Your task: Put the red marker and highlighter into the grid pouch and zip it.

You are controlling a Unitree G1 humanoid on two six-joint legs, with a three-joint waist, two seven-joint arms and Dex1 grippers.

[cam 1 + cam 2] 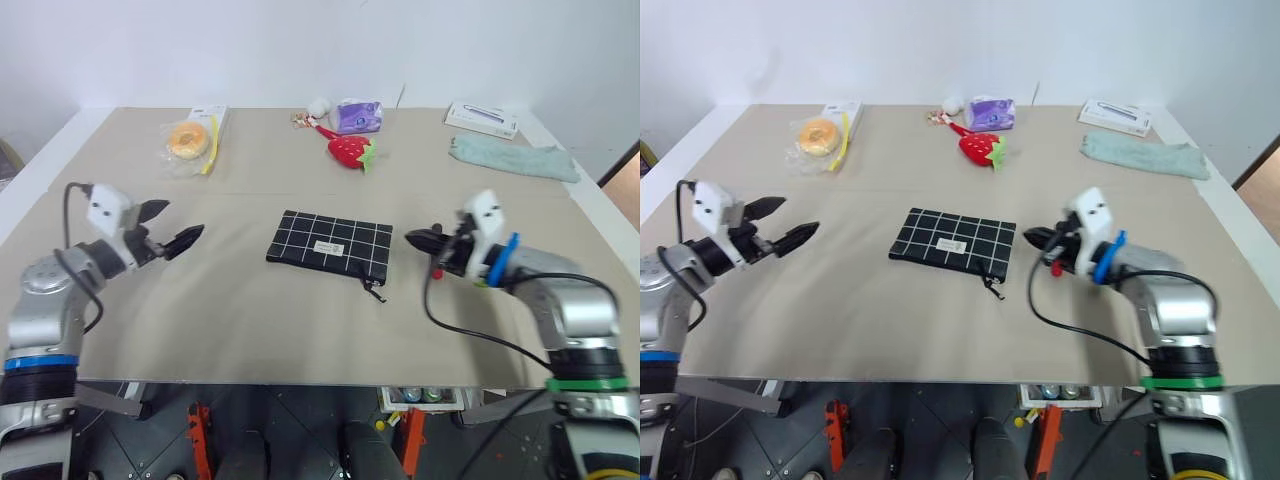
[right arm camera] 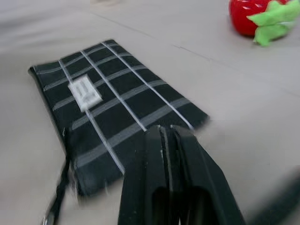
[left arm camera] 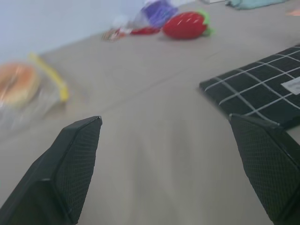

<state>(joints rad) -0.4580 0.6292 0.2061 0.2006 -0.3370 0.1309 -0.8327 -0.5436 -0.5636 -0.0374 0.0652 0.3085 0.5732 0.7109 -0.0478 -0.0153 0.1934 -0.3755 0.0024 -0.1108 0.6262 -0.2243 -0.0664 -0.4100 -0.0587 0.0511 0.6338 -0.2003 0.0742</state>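
The grid pouch (image 1: 330,245) is lying flat mid-worktop (image 1: 250,330), its long axis running across the robot's front, slightly slanted so its right end sits nearer the robot. It is black with white grid lines and a small white label, and its zipper pull (image 1: 374,287) is trailing off the near right corner. The left end effector (image 1: 172,228) is hovering well left of it, fingers spread wide. The right end effector (image 1: 420,238) is pointing at the pouch's right end, fingers pressed together, holding nothing. Behind are sitting a strawberry plush (image 1: 350,150), a bagged bun (image 1: 188,140), a purple packet (image 1: 357,116), a green cloth (image 1: 512,157) and a white box (image 1: 482,119).
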